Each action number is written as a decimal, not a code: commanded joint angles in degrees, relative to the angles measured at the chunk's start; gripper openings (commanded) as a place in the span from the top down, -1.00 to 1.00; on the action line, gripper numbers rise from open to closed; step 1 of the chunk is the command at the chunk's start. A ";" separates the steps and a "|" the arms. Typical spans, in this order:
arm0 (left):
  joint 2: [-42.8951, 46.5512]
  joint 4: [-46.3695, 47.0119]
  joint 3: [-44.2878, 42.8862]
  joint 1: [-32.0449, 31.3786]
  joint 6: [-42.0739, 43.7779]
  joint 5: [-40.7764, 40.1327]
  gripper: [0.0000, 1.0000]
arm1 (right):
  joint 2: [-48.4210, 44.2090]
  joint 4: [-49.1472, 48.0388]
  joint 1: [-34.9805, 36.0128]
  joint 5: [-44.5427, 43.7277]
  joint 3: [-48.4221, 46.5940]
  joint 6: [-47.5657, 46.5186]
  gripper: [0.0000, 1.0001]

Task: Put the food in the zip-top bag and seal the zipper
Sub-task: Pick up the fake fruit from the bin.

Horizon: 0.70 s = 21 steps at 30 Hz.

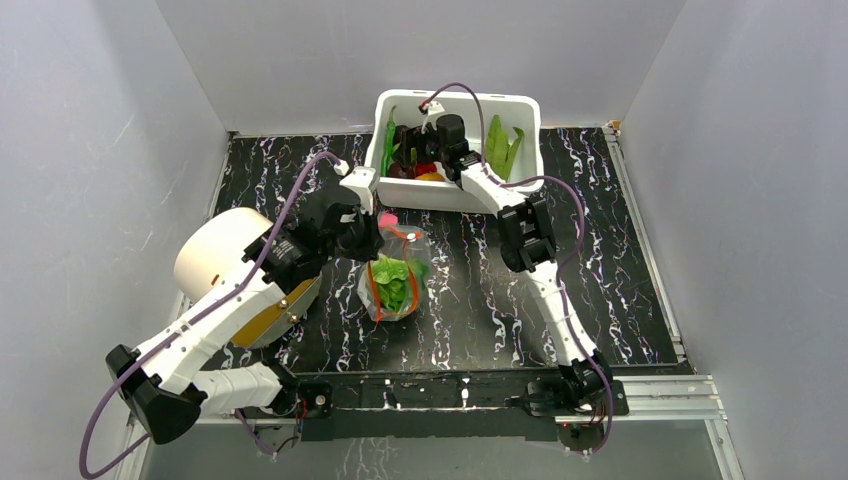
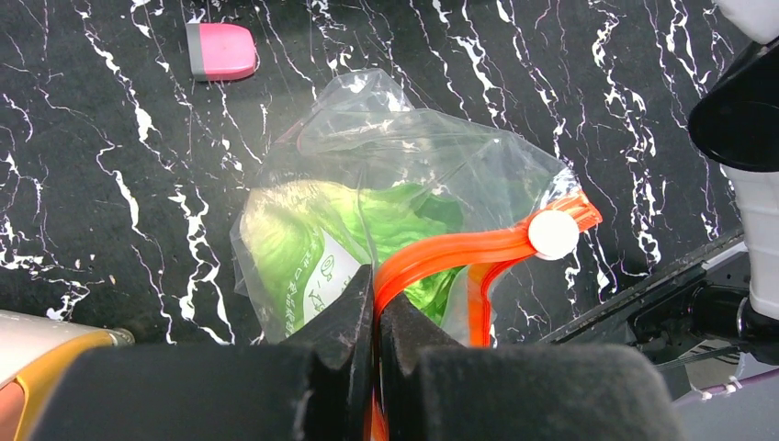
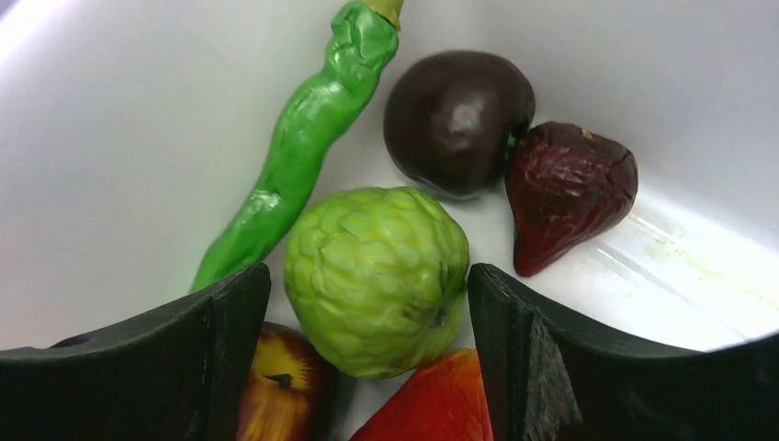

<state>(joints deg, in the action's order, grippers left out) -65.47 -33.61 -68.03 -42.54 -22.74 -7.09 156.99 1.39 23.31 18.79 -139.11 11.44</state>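
Note:
The clear zip-top bag lies mid-table with a pale-green leafy cabbage inside. My left gripper is shut on the orange-red zipper at the bag's mouth, near a white slider. My right gripper is down inside the white tub, open, its jaws on either side of a bumpy green ball without closing on it. Around the ball lie a long green pod, a dark purple round, a dark red piece, a yellow-red fruit and an orange-red piece.
A small pink and grey block lies on the black marbled table just beyond the bag. A large white roll sits at the left beside my left arm. Green leaves rest in the tub's right half. Grey walls close in three sides.

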 commanded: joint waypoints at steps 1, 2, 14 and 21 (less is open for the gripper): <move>3.35 -0.38 -1.80 -0.07 0.68 -0.26 1.00 | 1.49 -0.61 0.05 -0.49 -4.25 -3.71 -0.54; 3.62 -0.30 -1.76 -0.08 0.95 -0.53 1.00 | 1.94 -0.20 0.05 -1.15 -4.36 -3.87 -0.51; 6.26 -1.15 -0.87 -0.08 2.78 -3.65 1.00 | 0.14 -3.18 0.17 -7.09 0.10 -0.84 0.43; 6.36 -0.75 -0.44 -0.08 2.10 -3.73 1.00 | -7.96 -8.48 -1.96 -11.98 7.31 3.46 0.69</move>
<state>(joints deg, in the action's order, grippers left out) -60.49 -35.05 -68.03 -42.54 -20.80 -9.85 155.98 -0.80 23.33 10.74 -136.07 11.75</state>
